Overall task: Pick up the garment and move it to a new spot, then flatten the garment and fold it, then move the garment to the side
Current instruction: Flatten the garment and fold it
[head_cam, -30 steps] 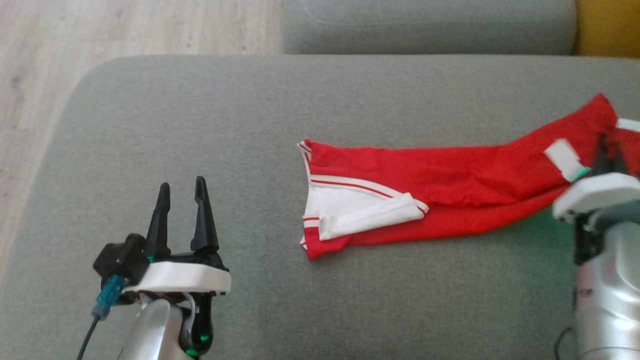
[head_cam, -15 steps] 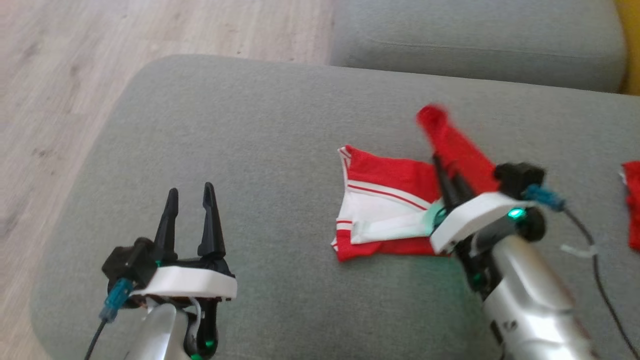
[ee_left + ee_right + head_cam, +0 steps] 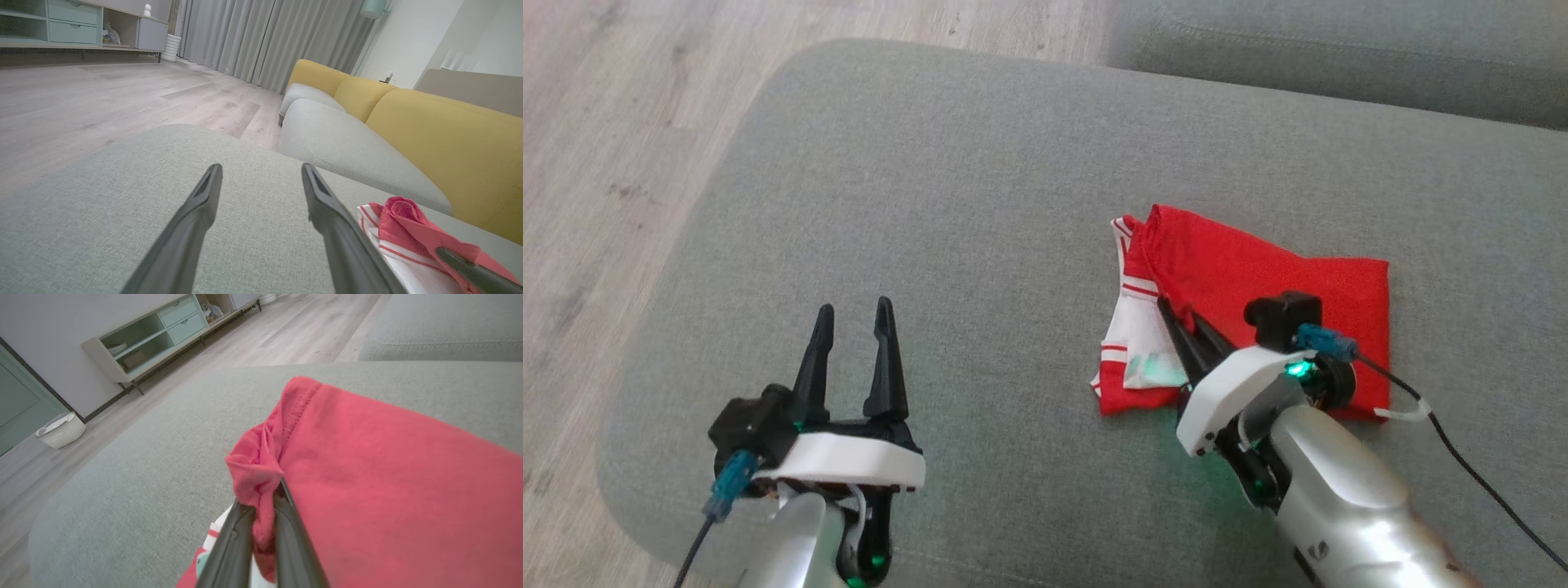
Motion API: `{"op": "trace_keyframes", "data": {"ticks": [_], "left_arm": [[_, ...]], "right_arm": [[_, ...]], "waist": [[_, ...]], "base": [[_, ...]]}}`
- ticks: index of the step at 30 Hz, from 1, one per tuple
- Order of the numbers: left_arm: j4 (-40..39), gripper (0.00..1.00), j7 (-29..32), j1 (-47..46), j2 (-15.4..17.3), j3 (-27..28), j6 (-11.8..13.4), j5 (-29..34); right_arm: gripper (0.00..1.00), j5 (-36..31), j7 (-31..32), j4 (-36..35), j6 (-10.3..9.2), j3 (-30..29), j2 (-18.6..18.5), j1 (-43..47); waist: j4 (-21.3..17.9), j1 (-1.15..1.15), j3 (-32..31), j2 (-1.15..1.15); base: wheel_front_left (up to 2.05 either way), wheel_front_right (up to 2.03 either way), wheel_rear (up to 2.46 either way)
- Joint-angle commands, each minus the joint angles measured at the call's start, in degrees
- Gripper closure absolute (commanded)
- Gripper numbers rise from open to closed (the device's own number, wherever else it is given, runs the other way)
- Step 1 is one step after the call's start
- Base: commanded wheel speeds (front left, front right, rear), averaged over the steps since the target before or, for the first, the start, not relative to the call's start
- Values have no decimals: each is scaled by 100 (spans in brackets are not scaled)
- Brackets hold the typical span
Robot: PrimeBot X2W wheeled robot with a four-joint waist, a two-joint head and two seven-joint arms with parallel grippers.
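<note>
The garment point(image 3: 1258, 273) is red with white, red-striped trim and lies folded over itself on the grey sofa cushion point(image 3: 931, 204). My right gripper point(image 3: 1176, 314) is shut on a bunched red edge of the garment point(image 3: 261, 477), low over the folded pile's left side. The white trim point(image 3: 1131, 343) peeks out under the red top layer. My left gripper point(image 3: 854, 310) stands open over bare cushion, well to the left of the garment, with nothing between its fingers point(image 3: 204, 204). In the left wrist view the garment point(image 3: 404, 220) sits at the lower right.
Wooden floor point(image 3: 605, 122) lies beyond the cushion's left edge. A second grey cushion point(image 3: 1339, 57) is behind, and a yellow sofa back point(image 3: 449, 134) rises at the right. A low shelf unit point(image 3: 155, 339) and a white basket point(image 3: 61, 430) stand by the wall.
My right gripper has carried the garment's red right end leftward over the rest, folding it in half. The head camera has shifted too. The left gripper has stayed open in place.
</note>
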Motion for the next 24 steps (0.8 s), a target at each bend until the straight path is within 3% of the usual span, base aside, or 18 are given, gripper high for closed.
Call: {"op": "trace_keyframes", "data": {"ticks": [1, 2, 3, 4, 9, 13, 16, 19, 24], "left_arm": [[-202, 0, -46, -300, 27, 147, 25, -63], [-205, 0, -46, -308, 27, 148, 28, -69], [-207, 0, -46, -316, 27, 151, 33, -76], [-205, 0, -46, -323, 27, 148, 35, -81], [-177, 0, -46, -339, 27, 177, 57, -81], [-179, 0, -46, -349, 27, 239, 29, -2], [-199, 0, -46, -333, 27, 297, 16, 74], [-241, 0, -46, -294, 27, 350, 2, 122], [-412, 0, -46, -210, 27, 462, 11, 274]], "right_arm": [[100, 13, -84, -57, 37, 134, 58, -175], [94, -16, -97, 25, 37, 150, 58, -196], [4, -88, -130, 93, 37, 180, 58, -224], [0, -65, -90, 85, 37, 296, 58, -209], [0, 262, -72, -467, 37, 958, 59, -166], [0, 183, -351, -534, 37, 778, 59, -340], [0, -225, -555, -413, 37, 240, 59, -464], [0, -948, -632, -501, 37, -671, 59, -433], [0, -2369, -640, -1763, 37, -2289, 59, 318]], "waist": [[32, -1, 53, 0], [37, -1, 75, 0], [37, -1, 95, 0], [41, -1, 109, 0], [-61, -1, 101, 0], [-243, -1, 9, 0], [-409, -1, -87, 0], [-583, -1, -175, 0], [-862, -1, -281, 0]], "base": [[0, 0, 0], [0, 0, 0], [0, 0, 0], [0, 0, 0], [0, 0, 0], [0, 0, 0], [0, 0, 0], [0, 0, 0], [0, 0, 0]]}}
